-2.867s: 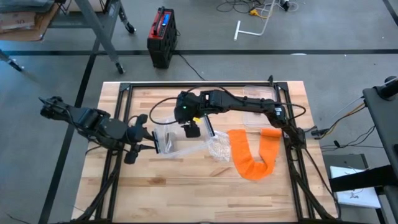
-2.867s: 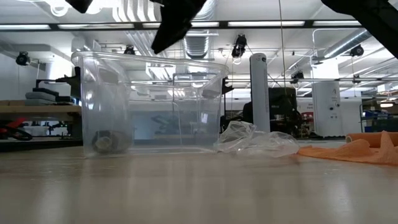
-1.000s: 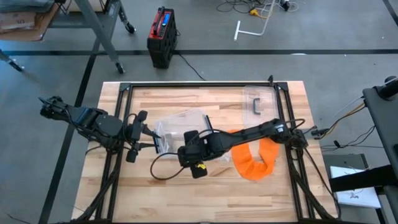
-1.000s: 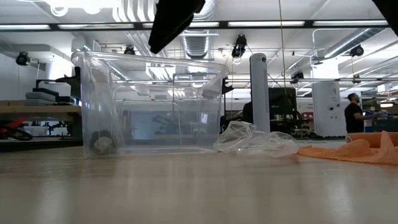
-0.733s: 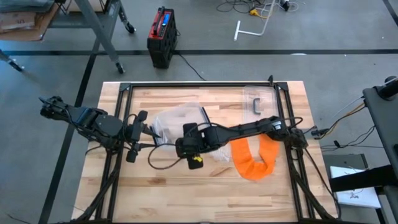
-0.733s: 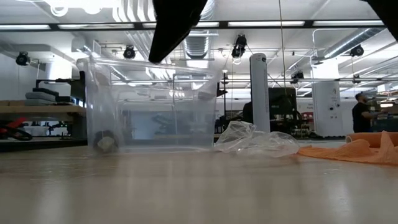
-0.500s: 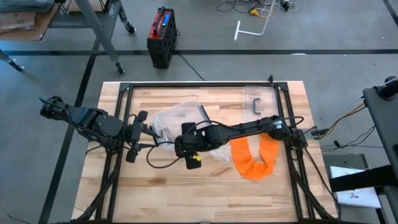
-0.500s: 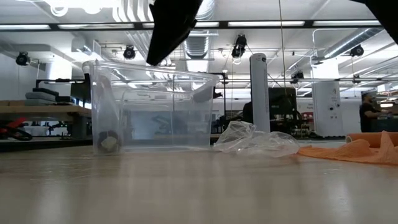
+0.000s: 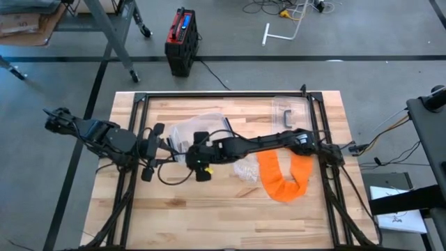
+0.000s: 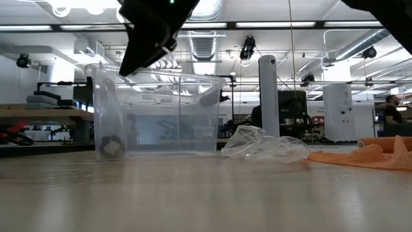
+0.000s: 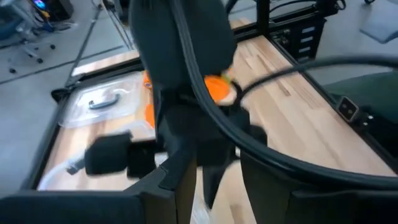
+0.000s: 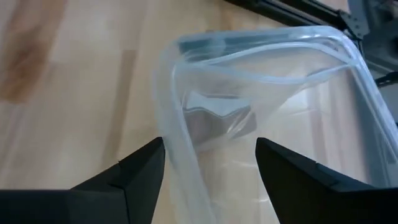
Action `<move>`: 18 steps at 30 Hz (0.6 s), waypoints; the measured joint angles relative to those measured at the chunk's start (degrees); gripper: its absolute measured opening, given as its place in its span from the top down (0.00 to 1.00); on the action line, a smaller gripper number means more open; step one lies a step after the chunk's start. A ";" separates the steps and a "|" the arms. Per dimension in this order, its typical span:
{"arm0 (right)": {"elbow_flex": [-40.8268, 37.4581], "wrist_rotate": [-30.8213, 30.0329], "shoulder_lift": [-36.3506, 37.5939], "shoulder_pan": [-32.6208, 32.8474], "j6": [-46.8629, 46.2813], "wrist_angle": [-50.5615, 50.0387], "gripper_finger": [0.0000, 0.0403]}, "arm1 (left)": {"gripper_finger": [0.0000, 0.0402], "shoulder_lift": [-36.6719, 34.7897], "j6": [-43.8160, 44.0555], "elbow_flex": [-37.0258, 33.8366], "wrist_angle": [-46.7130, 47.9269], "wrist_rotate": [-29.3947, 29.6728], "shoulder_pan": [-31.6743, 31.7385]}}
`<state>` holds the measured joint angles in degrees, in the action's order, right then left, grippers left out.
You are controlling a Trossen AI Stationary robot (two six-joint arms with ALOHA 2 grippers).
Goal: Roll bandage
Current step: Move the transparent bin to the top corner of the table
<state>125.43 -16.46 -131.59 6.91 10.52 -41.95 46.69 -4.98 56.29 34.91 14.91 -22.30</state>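
Since the earlier frames the right arm has swung toward the front of the table (image 9: 209, 209), bringing the right gripper (image 9: 198, 162) over the tub's (image 10: 161, 113) corner, jaws apart astride its rim (image 12: 180, 134). The tub itself has shifted slightly. The left gripper (image 9: 171, 148) hangs high by the tub's left end, well clear of the rim. The bandage (image 9: 282, 178) lies unrolled, well right of the tub, untouched. A clear bag (image 10: 264, 145) lies between them. Rolling has not begun.

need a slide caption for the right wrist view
Right gripper, fingers spread, poised over the corner rim of the clear plastic container on the wooden table.
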 joint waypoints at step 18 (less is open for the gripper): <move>-0.03 0.01 -1.34 -13.80 -3.47 8.07 0.42 | 0.72 -5.04 1.63 0.62 3.57 2.65 0.02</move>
<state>125.40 -16.45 -132.92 -6.89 7.05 -33.88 41.65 -3.36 56.91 38.48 17.57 -22.28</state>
